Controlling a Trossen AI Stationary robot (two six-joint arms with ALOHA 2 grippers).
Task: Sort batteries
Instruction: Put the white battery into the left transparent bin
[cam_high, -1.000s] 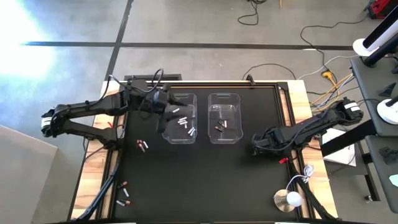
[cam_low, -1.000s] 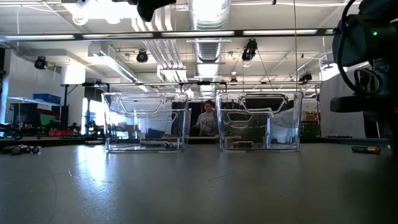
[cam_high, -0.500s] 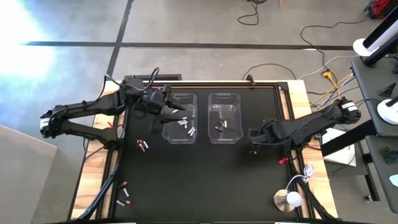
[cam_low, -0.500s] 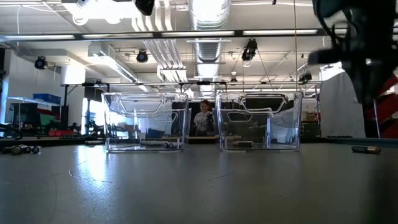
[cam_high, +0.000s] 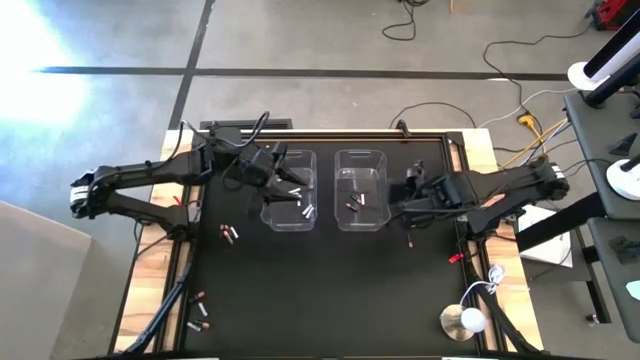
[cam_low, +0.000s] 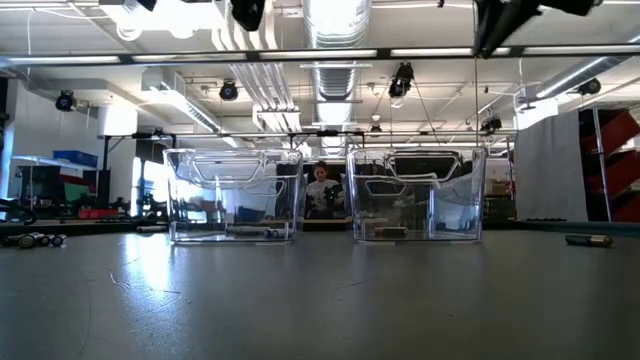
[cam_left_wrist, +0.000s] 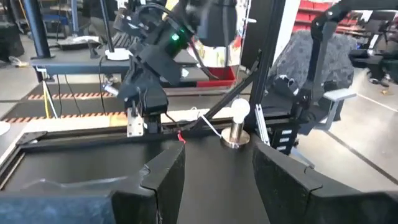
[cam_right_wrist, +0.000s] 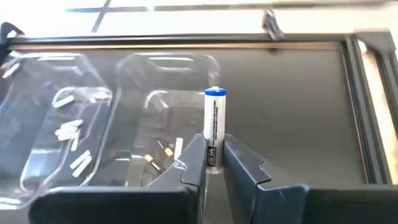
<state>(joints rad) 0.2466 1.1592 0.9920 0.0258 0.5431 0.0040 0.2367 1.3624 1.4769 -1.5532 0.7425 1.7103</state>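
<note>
Reaching in from the table's edge, the right arm lies low and stretched out, and its right pincer (cam_high: 408, 200) sits just beside the right clear plastic bin (cam_high: 361, 189), on the side away from the left clear plastic bin (cam_high: 290, 188). In the right wrist view this pincer (cam_right_wrist: 213, 163) is clamped on a silvery-white cylindrical battery with a blue end (cam_right_wrist: 214, 127), which stands upright between the two dark fingers (cam_right_wrist: 194, 159), with the right bin (cam_right_wrist: 166, 134) just behind it.

The left arm is bent at the elbow, and its left pincer (cam_high: 281, 176) is over the left bin, near the wall far from the right bin. Its fingers (cam_left_wrist: 166, 177) stand apart with nothing between them.

Some silvery-white cells (cam_high: 300, 200) lie in the left bin and some dark cells (cam_high: 355, 203) in the right bin. More loose batteries (cam_high: 229, 233) lie on the black table (cam_high: 320, 290) beside the left bin, and others (cam_high: 199, 310) well apart from it, near the table's corner.
</note>
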